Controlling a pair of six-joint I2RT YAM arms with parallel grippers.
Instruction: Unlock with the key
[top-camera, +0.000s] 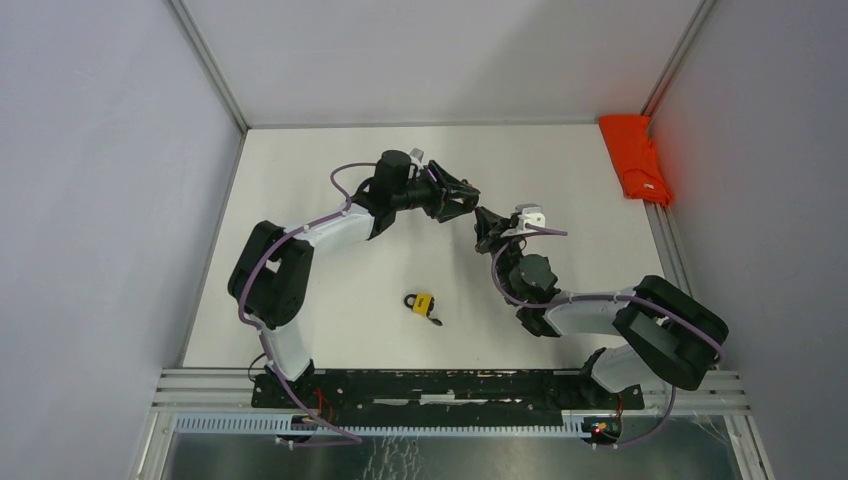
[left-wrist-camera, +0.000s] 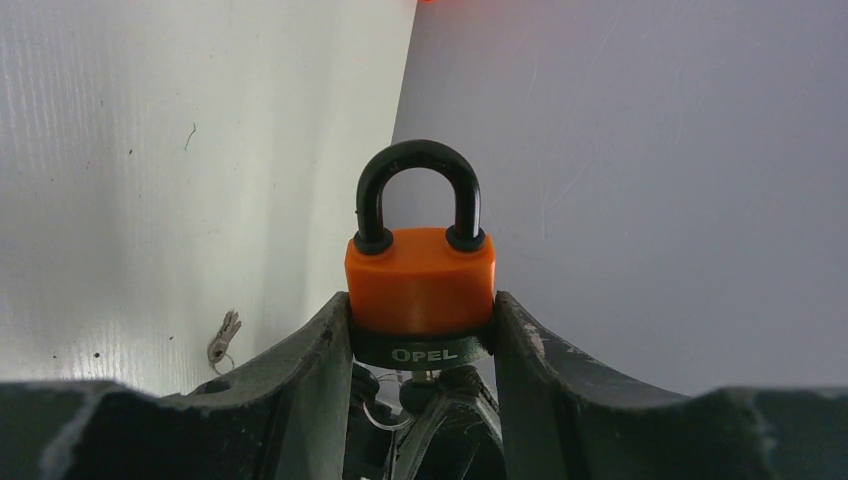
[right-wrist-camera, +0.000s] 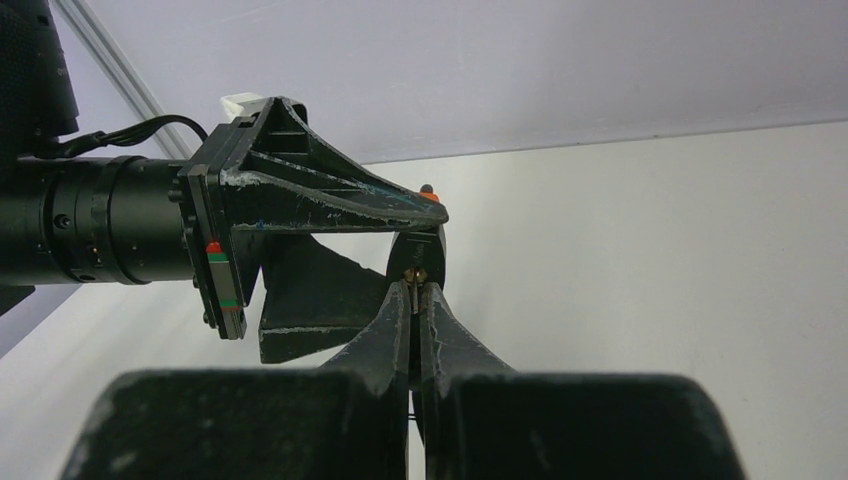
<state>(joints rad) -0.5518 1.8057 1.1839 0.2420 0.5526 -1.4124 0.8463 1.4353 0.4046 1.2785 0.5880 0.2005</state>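
Observation:
An orange padlock (left-wrist-camera: 421, 280) with a black shackle and a black base is clamped by its sides between my left gripper's (left-wrist-camera: 421, 308) fingers, held above the table, with both shackle legs seated in the body. In the top view the left gripper (top-camera: 462, 197) points right and meets my right gripper (top-camera: 486, 224) tip to tip. The right gripper (right-wrist-camera: 415, 287) is shut on a small key (right-wrist-camera: 413, 273), whose brass tip sits at the keyhole in the lock's black underside (right-wrist-camera: 428, 252). From the left wrist, the key (left-wrist-camera: 436, 376) shows just under the base.
A yellow padlock (top-camera: 421, 302) with keys (top-camera: 434, 321) attached lies on the white table between the arms. A loose key (left-wrist-camera: 224, 338) lies on the table below the left gripper. An orange cloth (top-camera: 634, 155) rests at the far right corner. Grey walls enclose the table.

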